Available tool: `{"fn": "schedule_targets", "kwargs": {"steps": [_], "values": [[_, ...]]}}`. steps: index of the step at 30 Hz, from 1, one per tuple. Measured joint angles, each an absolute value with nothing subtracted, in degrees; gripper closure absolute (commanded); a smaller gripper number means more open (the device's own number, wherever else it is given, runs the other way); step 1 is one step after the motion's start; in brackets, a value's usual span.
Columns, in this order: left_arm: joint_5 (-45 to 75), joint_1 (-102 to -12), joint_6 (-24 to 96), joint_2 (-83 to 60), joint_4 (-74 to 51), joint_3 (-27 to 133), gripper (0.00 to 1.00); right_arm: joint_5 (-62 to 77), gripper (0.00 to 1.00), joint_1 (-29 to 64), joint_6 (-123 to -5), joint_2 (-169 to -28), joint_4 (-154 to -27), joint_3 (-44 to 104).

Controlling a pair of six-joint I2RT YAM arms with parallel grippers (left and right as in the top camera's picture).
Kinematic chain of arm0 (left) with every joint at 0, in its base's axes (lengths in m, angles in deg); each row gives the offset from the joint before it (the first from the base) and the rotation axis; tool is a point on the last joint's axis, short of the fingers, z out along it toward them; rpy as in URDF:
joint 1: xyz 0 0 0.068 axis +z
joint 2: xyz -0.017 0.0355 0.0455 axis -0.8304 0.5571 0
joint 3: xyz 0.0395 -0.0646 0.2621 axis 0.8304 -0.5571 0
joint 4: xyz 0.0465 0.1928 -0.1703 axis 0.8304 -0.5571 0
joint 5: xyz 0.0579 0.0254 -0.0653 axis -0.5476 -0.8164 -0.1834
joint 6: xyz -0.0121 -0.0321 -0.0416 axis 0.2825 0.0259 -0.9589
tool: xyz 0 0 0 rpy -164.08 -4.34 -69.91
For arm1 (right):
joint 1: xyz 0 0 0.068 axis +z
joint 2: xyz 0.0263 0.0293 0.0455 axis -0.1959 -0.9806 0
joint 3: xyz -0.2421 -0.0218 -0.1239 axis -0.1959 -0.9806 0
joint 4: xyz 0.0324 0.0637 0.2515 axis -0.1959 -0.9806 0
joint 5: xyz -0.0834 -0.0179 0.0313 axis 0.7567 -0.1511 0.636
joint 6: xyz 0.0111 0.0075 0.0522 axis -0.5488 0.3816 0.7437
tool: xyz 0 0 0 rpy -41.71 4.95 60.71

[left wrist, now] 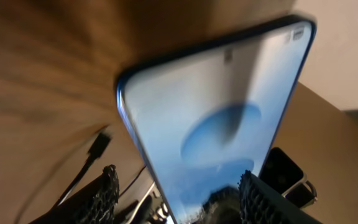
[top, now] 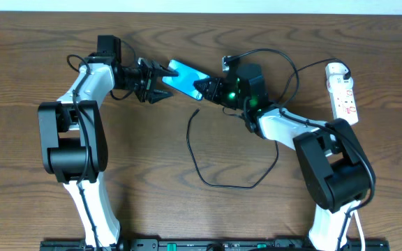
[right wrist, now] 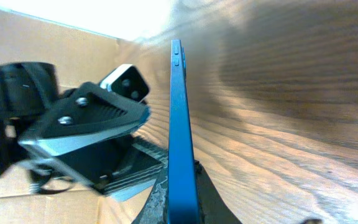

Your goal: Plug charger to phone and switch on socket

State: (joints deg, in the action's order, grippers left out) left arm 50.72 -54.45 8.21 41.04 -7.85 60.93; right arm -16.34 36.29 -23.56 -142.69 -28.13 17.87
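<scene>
The phone [top: 184, 74], blue screen up, is held tilted above the table between both arms. My right gripper [top: 202, 87] is shut on its right end; the right wrist view shows the phone [right wrist: 180, 124] edge-on, pinched between the fingers [right wrist: 182, 190]. My left gripper [top: 160, 84] is open, its fingers both on the screen side of the phone; the left wrist view shows the screen [left wrist: 216, 112] between the spread jaws [left wrist: 182, 190]. The charger [top: 194, 150] curls loose on the table, its plug [top: 197, 111] below the phone and also in the left wrist view [left wrist: 99, 143]. The socket [top: 343, 90] lies far right.
The wooden table [top: 33, 174] fills the view. The charger cable loops across the middle front toward the right arm [top: 285, 125]. A thin black wire [top: 285, 59] arcs behind the right wrist. The left gripper's body [right wrist: 86, 124] shows in the right wrist view.
</scene>
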Motion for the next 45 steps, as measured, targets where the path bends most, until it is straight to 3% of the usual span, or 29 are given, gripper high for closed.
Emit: {"fn": "schedule_targets", "kwargs": {"steps": [13,17,31,40,45], "values": [[63.51,-54.45,10.57,41.06,16.01,60.86,0.38,-16.65,0.98,30.89,-5.11,-138.17,-27.74,17.87],[66.98,-54.56,8.56,41.06,25.3,60.84,0.38,-16.6,0.98,30.78,2.63,-138.17,-21.47,17.89],[69.63,-55.43,-14.43,40.71,58.81,60.69,0.38,-15.97,0.98,31.0,13.29,-138.17,-14.74,21.8],[62.31,-57.45,-26.26,40.62,64.4,60.69,0.39,-9.89,0.99,35.13,16.35,-138.1,-17.62,25.63],[57.48,-57.66,-28.34,40.62,64.45,60.69,0.52,-6.75,0.98,37.16,17.45,-138.1,-20.66,25.67]]}}
